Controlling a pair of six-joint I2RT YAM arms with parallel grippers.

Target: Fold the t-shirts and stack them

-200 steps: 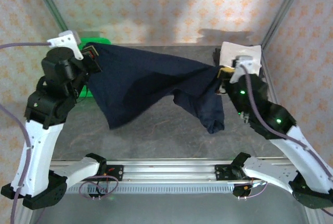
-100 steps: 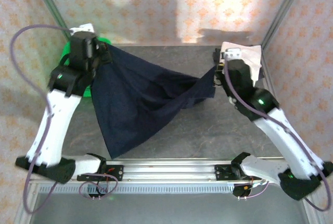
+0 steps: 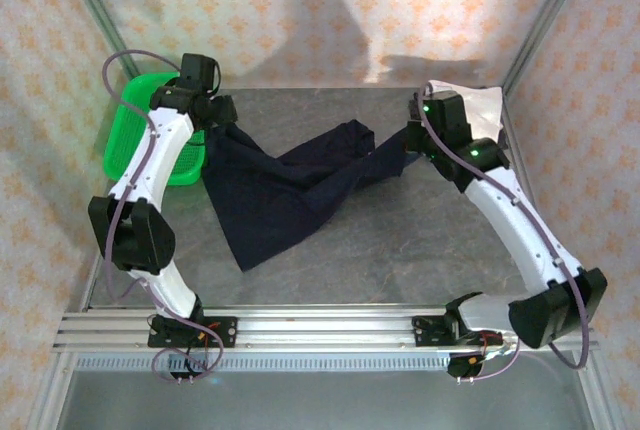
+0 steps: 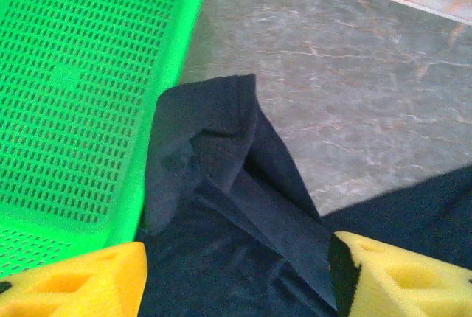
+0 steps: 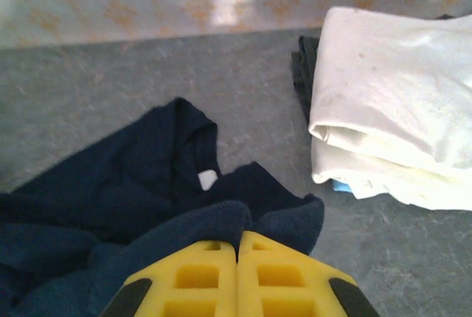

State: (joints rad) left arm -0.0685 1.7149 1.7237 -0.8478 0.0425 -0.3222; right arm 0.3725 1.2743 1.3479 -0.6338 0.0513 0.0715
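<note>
- Top view: the left gripper point(image 3: 214, 122) stands spread above one corner of the navy t-shirt point(image 3: 280, 190), with the green basket point(image 3: 140, 125) just beside it. The right gripper point(image 3: 411, 146) is clamped on the opposite edge, and the white t-shirt point(image 3: 482, 106) lies just behind it.
- Left wrist: the left gripper point(image 4: 237, 258) has released. The navy t-shirt point(image 4: 221, 184) lies slack between its fingers, and the green basket point(image 4: 74, 74) is to their left.
- Right wrist: the right gripper point(image 5: 237, 239) is pressed together, pinching a fold of the navy t-shirt point(image 5: 133, 184). The white t-shirt point(image 5: 391, 88) sits folded ahead and to the right.

Overhead camera looks down; both wrist cameras closely share the navy t-shirt point(image 4: 221, 258).
</note>
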